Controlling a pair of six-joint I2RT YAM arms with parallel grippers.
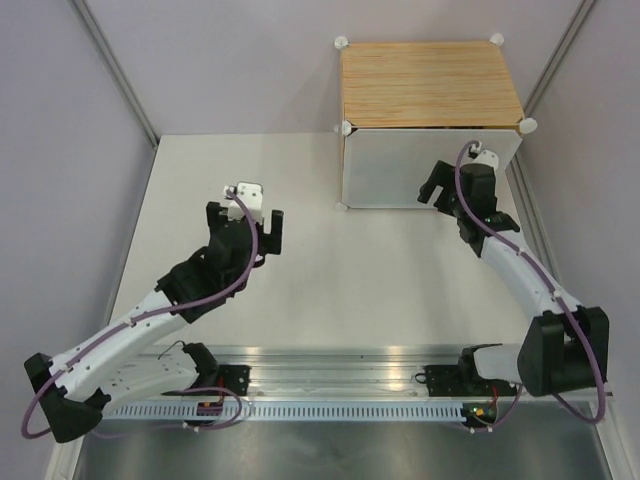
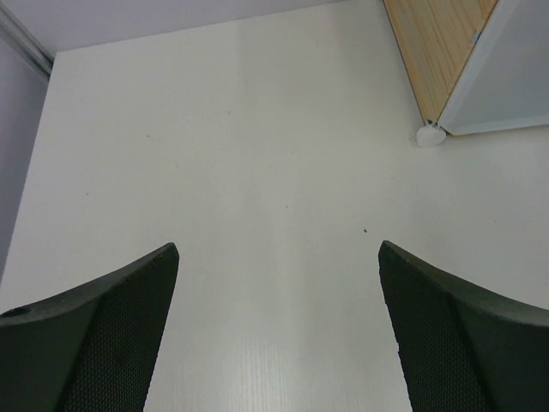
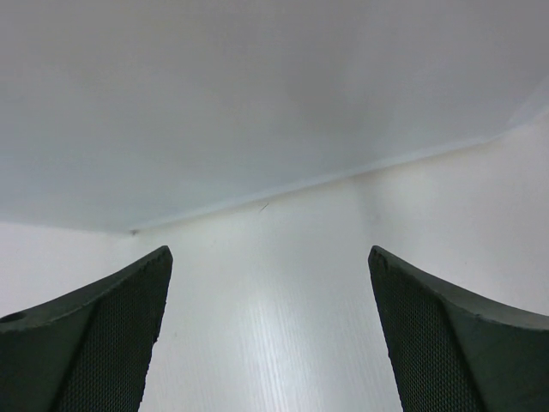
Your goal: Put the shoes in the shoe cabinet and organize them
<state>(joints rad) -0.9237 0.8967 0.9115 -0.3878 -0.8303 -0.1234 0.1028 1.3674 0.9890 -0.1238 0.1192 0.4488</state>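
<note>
Cabinet (image 1: 430,80) stands far right on the tabletop (image 1: 330,270), door (image 1: 400,165) shut; no shoes in view. Right fingers (image 3: 86,335) face the door, left fingers (image 2: 94,335) hang over the tabletop, both spread wide, empty. I judge door-opening comes next.

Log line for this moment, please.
left hand open, empty | right hand open, empty, at cabinet door | door shut | shoes unseen

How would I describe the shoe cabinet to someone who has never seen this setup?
Look at the white table, then its far right corner. The shoe cabinet is the box standing there, the only thing with a wood-grain top, with a pale front panel and round white connectors at its corners.
</note>
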